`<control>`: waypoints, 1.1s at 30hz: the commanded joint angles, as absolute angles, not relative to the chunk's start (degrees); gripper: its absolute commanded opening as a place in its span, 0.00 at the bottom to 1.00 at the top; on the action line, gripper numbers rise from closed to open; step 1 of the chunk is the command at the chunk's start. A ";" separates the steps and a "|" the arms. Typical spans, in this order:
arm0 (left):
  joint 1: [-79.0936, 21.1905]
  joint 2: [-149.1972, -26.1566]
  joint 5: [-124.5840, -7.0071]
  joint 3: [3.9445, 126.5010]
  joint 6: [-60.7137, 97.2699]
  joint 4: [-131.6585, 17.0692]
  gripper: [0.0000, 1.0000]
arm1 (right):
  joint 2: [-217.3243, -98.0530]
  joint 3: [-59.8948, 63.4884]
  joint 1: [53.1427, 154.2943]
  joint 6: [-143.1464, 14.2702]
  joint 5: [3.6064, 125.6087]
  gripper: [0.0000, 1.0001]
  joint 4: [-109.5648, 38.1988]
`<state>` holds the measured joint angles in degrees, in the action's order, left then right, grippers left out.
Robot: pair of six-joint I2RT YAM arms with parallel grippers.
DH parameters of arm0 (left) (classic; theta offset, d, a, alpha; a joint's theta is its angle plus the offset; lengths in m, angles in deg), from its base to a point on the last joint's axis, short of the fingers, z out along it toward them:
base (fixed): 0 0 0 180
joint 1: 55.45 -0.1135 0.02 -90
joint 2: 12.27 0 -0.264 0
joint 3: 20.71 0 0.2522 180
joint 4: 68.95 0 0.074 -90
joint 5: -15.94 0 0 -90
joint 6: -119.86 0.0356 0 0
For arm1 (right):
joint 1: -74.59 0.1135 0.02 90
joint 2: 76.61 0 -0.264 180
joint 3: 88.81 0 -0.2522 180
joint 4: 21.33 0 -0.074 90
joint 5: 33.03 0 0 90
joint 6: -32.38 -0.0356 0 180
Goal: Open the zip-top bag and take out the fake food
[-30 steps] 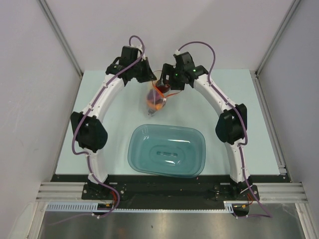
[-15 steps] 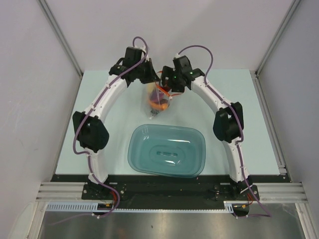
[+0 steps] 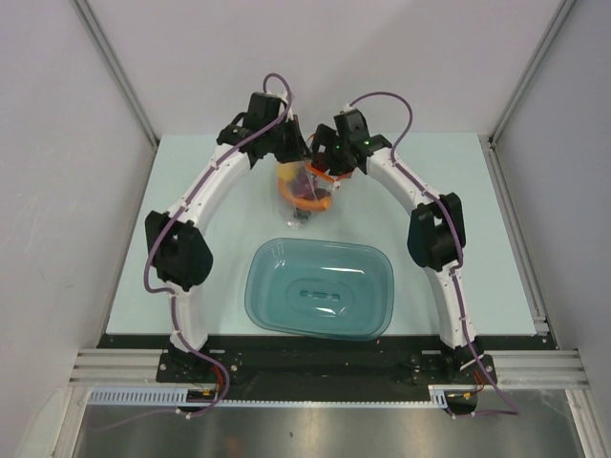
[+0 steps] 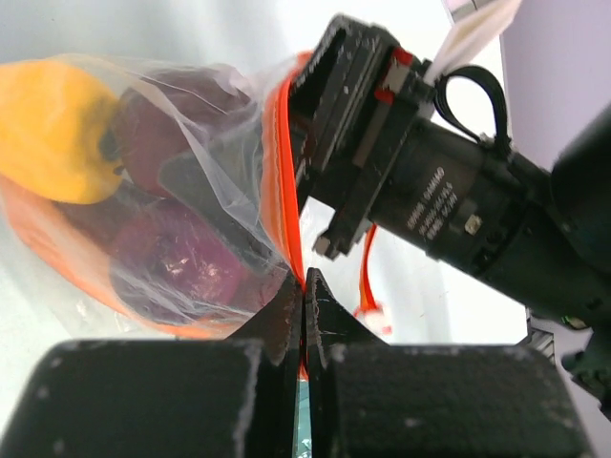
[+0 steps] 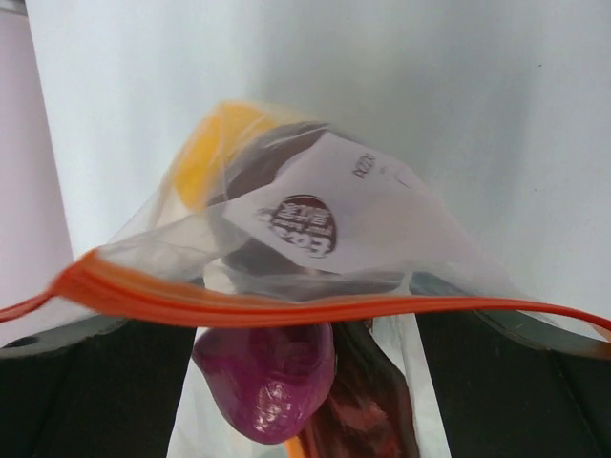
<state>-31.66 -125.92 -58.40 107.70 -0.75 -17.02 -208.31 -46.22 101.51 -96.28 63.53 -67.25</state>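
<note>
The zip-top bag (image 3: 304, 194) is found between both tools at the far desk (image 3: 477, 239), beyond the teal tub (image 3: 272, 286). Its orange strip is clamped by the left tool (image 4: 304, 284), whose fingers are pressed together. The right tool (image 3: 322, 172) is veiled by plastic, but its fingers are wide open. The fake food (image 4: 162, 258) is seen inside the bag, partly cut off. Bare desk is seen on either side.

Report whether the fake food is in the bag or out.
Inside. The fake food sits behind the clear plastic of the zip-top bag in both wrist views; the tub holds none.
</note>
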 commanded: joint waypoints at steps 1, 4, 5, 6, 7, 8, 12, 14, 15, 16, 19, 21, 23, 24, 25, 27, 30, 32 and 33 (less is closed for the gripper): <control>-30.67 -125.47 -57.09 110.13 -1.43 -17.57 0.00 | -210.46 -46.75 100.43 -101.39 64.00 0.94 -63.47; -30.58 -125.04 -57.18 109.08 -1.43 -17.84 0.00 | -211.34 -48.60 100.34 -101.57 63.83 0.92 -64.44; -30.58 -124.77 -57.27 108.63 -1.43 -18.01 0.00 | -211.43 -48.52 100.26 -102.09 63.65 0.91 -64.53; -30.49 -124.60 -57.27 108.19 -1.52 -18.62 0.00 | -211.35 -47.99 100.08 -102.62 63.56 0.91 -64.18; -30.49 -124.51 -57.10 107.93 -1.61 -18.63 0.00 | -211.34 -47.55 99.99 -103.93 65.04 0.91 -62.53; -30.49 -124.59 -57.09 107.84 -1.61 -18.63 0.00 | -211.95 -47.11 99.73 -104.55 66.44 0.92 -61.64; -30.40 -124.60 -56.92 107.84 -1.26 -18.37 0.00 | -211.00 -43.80 99.29 -107.98 71.72 0.93 -57.08; -30.23 -124.59 -56.74 107.84 -1.17 -18.28 0.00 | -210.38 -42.63 99.03 -110.61 71.82 0.93 -54.69; -30.23 -124.68 -56.57 107.93 -1.08 -18.28 0.00 | -210.64 -43.24 98.94 -111.06 72.26 0.93 -54.17; -30.14 -124.60 -56.57 107.93 -0.99 -18.19 0.00 | -211.08 -43.76 98.94 -111.41 72.26 0.94 -54.33; -29.87 -124.77 -56.39 107.93 -0.73 -17.93 0.00 | -212.92 -45.43 98.67 -113.52 73.05 0.94 -54.60; -29.70 -124.68 -56.39 108.01 -0.47 -17.75 0.00 | -213.63 -45.96 98.59 -114.31 73.14 0.91 -54.34; -29.61 -124.60 -56.39 108.01 -0.20 -17.40 0.00 | -213.98 -46.06 98.67 -114.14 73.05 0.87 -53.20; -29.61 -124.68 -56.39 108.01 -0.03 -17.40 0.00 | -214.07 -46.14 98.76 -114.31 73.49 0.85 -52.67; -29.61 -124.60 -56.30 108.01 0.06 -17.40 0.00 | -214.68 -46.49 98.59 -114.75 73.75 0.78 -52.67; -29.61 -124.68 -56.22 108.01 0.15 -17.40 0.00 | -214.95 -46.41 98.41 -115.63 74.28 0.74 -52.32; -29.61 -124.60 -56.04 108.01 0.33 -17.40 0.00 | -215.12 -46.32 98.24 -115.28 74.46 0.65 -51.79; -29.61 -124.42 -56.13 107.93 0.59 -17.22 0.00 | -215.21 -46.49 98.06 -114.84 74.63 0.56 -51.70; -29.61 -124.51 -56.30 107.75 0.76 -17.22 0.00 | -215.12 -46.41 98.06 -114.41 74.81 0.53 -51.44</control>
